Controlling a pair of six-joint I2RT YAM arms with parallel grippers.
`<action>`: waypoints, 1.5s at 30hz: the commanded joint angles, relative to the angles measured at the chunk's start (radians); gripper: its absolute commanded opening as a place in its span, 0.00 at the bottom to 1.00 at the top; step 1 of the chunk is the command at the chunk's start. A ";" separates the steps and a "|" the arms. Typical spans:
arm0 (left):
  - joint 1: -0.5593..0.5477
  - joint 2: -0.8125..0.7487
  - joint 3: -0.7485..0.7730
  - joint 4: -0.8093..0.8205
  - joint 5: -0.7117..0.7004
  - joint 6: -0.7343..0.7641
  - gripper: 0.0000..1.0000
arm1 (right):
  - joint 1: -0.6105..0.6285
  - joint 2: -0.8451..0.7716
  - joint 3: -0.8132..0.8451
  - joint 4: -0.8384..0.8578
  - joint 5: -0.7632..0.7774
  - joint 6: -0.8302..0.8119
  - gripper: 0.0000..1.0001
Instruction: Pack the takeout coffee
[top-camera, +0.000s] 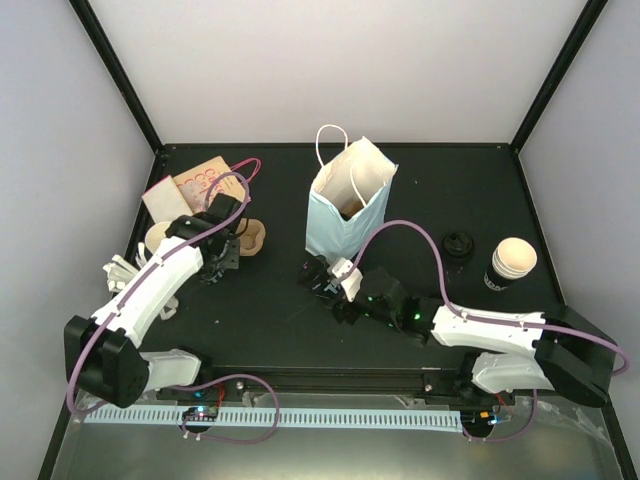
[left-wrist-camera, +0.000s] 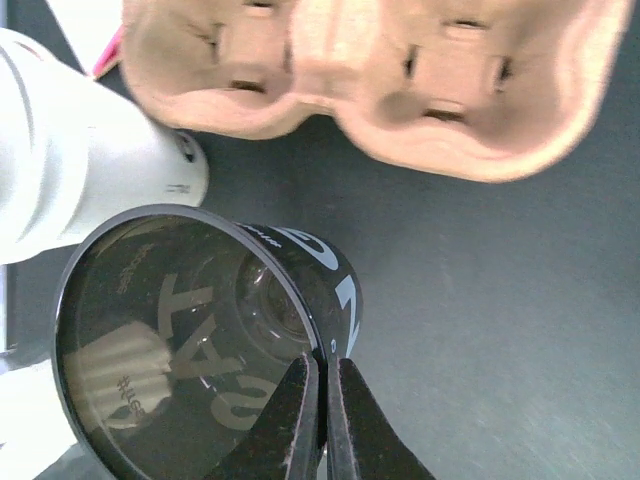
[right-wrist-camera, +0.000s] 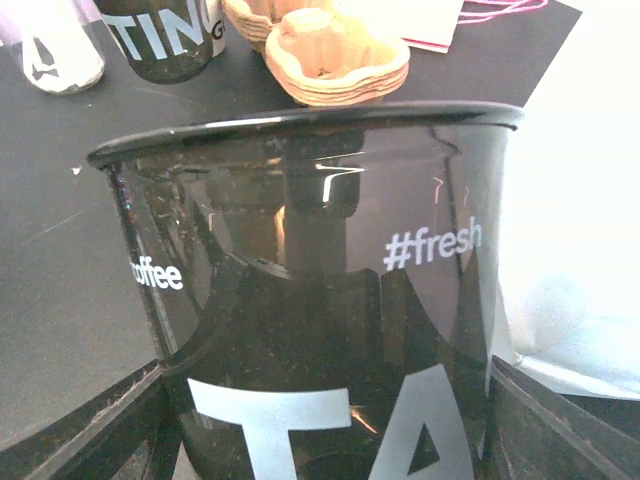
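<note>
My left gripper is shut on the rim of a dark see-through cup with white lettering, pinching its wall just in front of a cardboard cup carrier. In the top view this gripper is beside the carrier. My right gripper is shut on a second dark cup marked "#fresh", one finger on each side of it. In the top view that gripper is just in front of the upright white paper bag, whose mouth is open.
A white cup lies next to the left cup. A black lid and a dark cup with a beige top stand at the right. A flat pink-printed bag lies at the back left.
</note>
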 joint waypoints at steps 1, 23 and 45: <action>0.007 0.027 -0.019 0.033 -0.169 -0.093 0.01 | 0.006 -0.043 -0.020 0.067 0.050 0.016 0.77; -0.007 0.078 0.061 0.020 0.064 -0.017 0.56 | 0.006 -0.083 -0.072 0.130 0.060 0.025 0.78; -0.023 -0.058 -0.050 0.329 1.088 0.022 0.63 | 0.006 -0.131 -0.101 0.182 -0.005 0.017 0.80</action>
